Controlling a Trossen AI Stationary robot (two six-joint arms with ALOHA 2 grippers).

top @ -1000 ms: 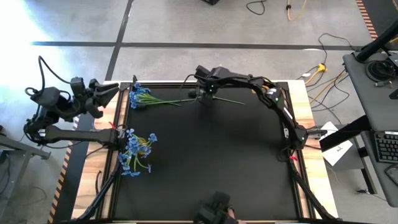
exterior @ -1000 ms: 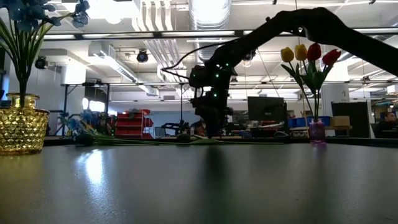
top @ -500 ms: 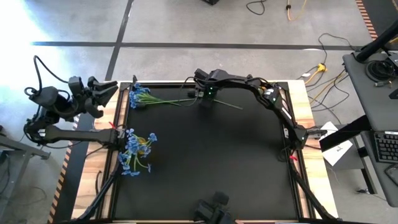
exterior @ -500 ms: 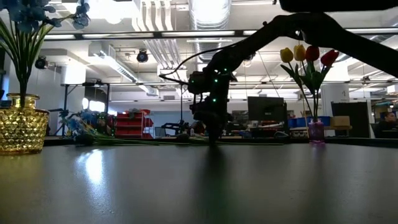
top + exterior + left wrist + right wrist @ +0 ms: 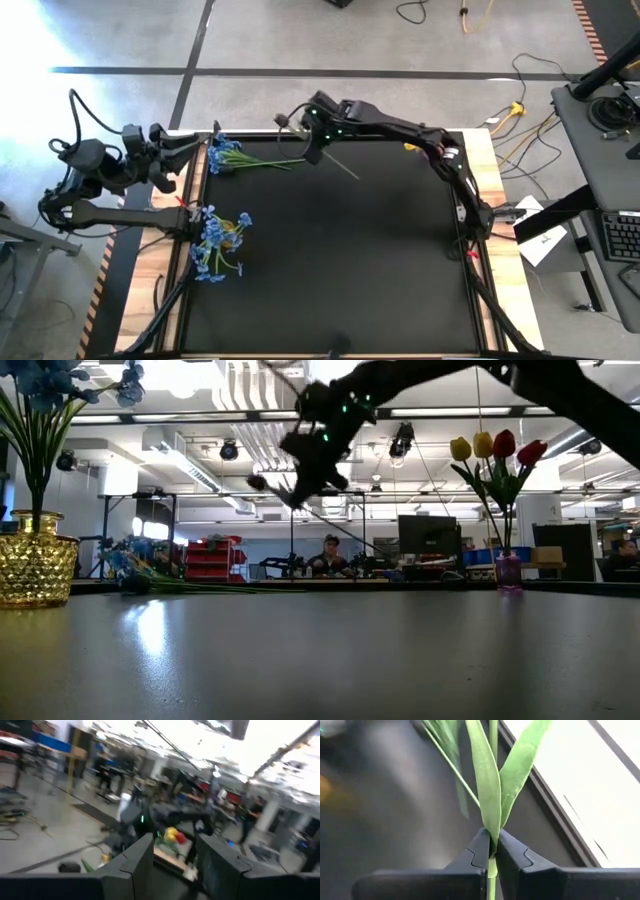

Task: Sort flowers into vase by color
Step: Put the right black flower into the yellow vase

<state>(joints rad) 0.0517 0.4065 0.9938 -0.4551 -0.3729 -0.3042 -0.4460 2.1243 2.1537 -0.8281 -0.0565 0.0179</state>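
lifted off the mat now, the flower (image 5: 335, 163) hangs by its green stem from the right gripper (image 5: 312, 150), where a second ago it lay flat beside the blue bunch (image 5: 226, 156) at the mat's far edge. the right wrist view shows the fingers (image 5: 481, 851) pinched tight on the stem (image 5: 492, 795) just below its two long leaves, so the grip looks sound; its blossom colour cannot be told. in the low view the gripper (image 5: 300, 495) is high above the mat (image 5: 320, 660), stem trailing down at a slant, where half a second ago it was still down at the surface. that suggests the pick is done and the carry to a vase comes next: the gold vase (image 5: 35, 570) holds blue blossoms, the small vase (image 5: 509, 571) holds tulips (image 5: 492, 448). the left gripper (image 5: 178, 152) waits half open and empty just off the mat's far left corner, barely shifted.
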